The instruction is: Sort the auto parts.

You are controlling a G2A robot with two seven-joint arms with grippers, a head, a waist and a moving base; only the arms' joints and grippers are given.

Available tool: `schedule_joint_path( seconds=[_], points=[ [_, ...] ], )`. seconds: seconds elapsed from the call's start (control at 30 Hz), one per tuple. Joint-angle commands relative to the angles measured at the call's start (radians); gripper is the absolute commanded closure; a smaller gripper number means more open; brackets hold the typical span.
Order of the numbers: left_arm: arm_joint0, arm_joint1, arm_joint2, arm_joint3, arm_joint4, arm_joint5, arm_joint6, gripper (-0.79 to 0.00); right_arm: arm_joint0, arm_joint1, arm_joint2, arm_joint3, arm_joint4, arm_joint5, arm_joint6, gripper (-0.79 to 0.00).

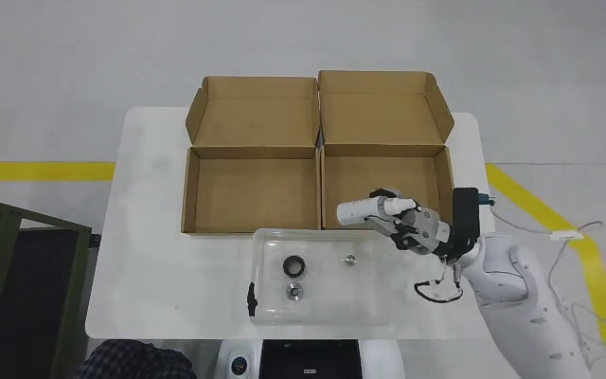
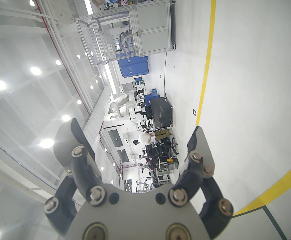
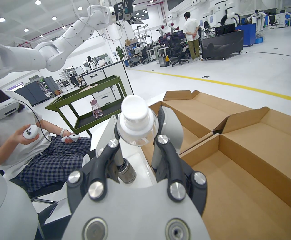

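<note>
My right gripper (image 1: 393, 218) is shut on a white cylindrical part (image 1: 365, 209), held level over the front edge of the right cardboard box (image 1: 383, 156). In the right wrist view the white cylindrical part (image 3: 136, 120) sits between the fingers (image 3: 169, 127), with a separate metal part in the tray below it. A clear tray (image 1: 322, 308) in front of the boxes holds a black ring (image 1: 294, 265), a metal round part (image 1: 294, 291) and a small metal piece (image 1: 349, 259). My left gripper (image 2: 134, 134) is open, raised high and pointing out at the room; it also appears far off as the raised gripper (image 3: 129, 11).
The left cardboard box (image 1: 251, 156) stands open beside the right one, both with lids folded back. A small black part (image 1: 252, 300) lies at the tray's left edge. A green cart (image 3: 91, 102) stands off the table's left side. A seated person holds controllers there.
</note>
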Motion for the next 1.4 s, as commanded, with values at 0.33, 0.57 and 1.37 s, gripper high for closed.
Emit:
schedule_joint_path(
  seconds=[0.33,0.57,1.37],
  points=[
    [0.000,0.000,0.000,0.000,0.000,0.000,0.000,-0.785,0.083,-0.012,-0.063,0.010,-0.229,0.153,0.041,0.000],
    [0.000,0.000,0.000,0.000,0.000,0.000,0.000,-0.785,0.176,-0.026,-0.130,0.079,-0.312,0.239,0.059,0.000],
    [0.000,0.000,0.000,0.000,0.000,0.000,0.000,-0.785,0.446,-0.074,-0.320,0.349,-0.406,0.340,0.188,0.000]
  ],
)
